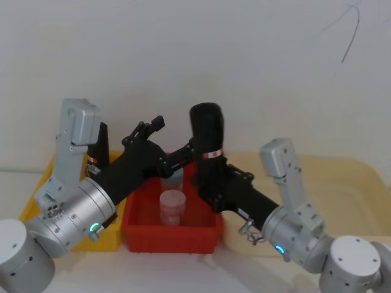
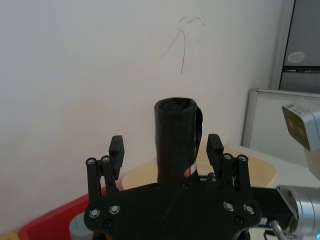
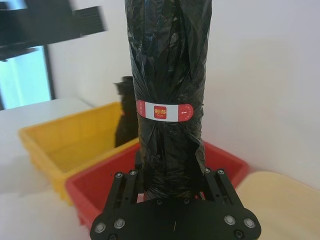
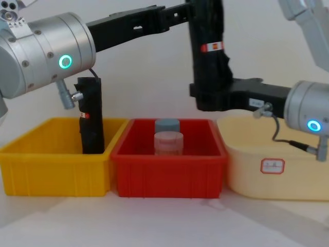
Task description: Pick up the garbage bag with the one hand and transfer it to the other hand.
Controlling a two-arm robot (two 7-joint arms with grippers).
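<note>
Handover stage. We find the garbage bag [image 1: 206, 131], a tall black cylindrical roll of plastic bags with a white-and-red label band, upright in the air above the red plastic bin [image 4: 169, 167] and well clear of the two small jars [image 4: 168, 141] standing in it. The right end effector [image 3: 170, 186], black and long-fingered on the blue-lit silver arm, is clamped on the roll's lower end, below the label. In the right wrist view its fingers [image 3: 125, 192] press in from both sides. The left end effector [image 2: 165, 146], on the teal-lit arm, reaches in at the roll's upper part with its fingers spread. The left wrist view shows a gap between each fingertip and the roll, so we judge it carries no load. A second black roll [image 4: 91, 118] stands in the yellow bin [image 4: 51, 167] to the left. We judge the transfer as good as made, with the weight on the receiving hand. The next move calls for the left arm to back straight out without brushing the roll's top, and for a firm right grip, since a roll held this low could tip.
</note>
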